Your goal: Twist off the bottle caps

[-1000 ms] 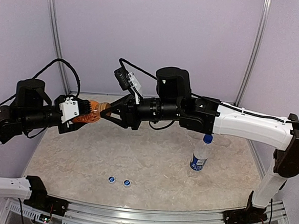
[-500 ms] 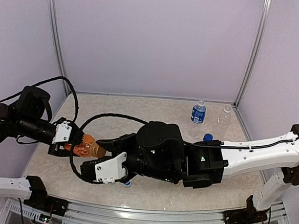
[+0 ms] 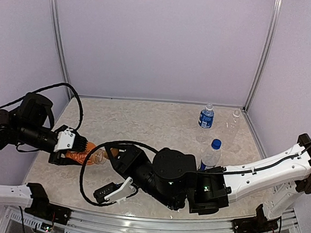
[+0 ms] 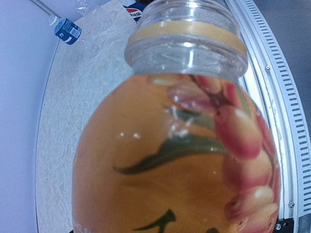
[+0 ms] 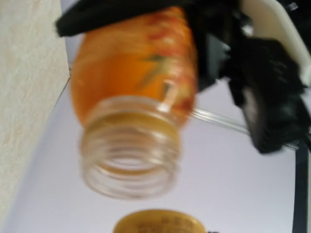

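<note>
Golden-brown round plastic screw cap (image 5: 159,222) now off since 1.0 s ago: right gripper (image 3: 115,155) clenched on it, just clear of the bare threaded neck of the short orange plastic juice bottle (image 4: 175,145), itself clamped sideways in left gripper (image 3: 80,150).

The orange juice bottle (image 3: 83,155) hangs sideways above the surface (image 3: 144,126), neck open, with the golden-brown cap (image 5: 159,222) off, just beyond its threads. 3 clear bottles stand upright at right: the blue-capped bottle (image 3: 210,155) in front, the blue-labelled bottle (image 3: 206,118) and the plain bottle (image 3: 233,122) behind.
</note>
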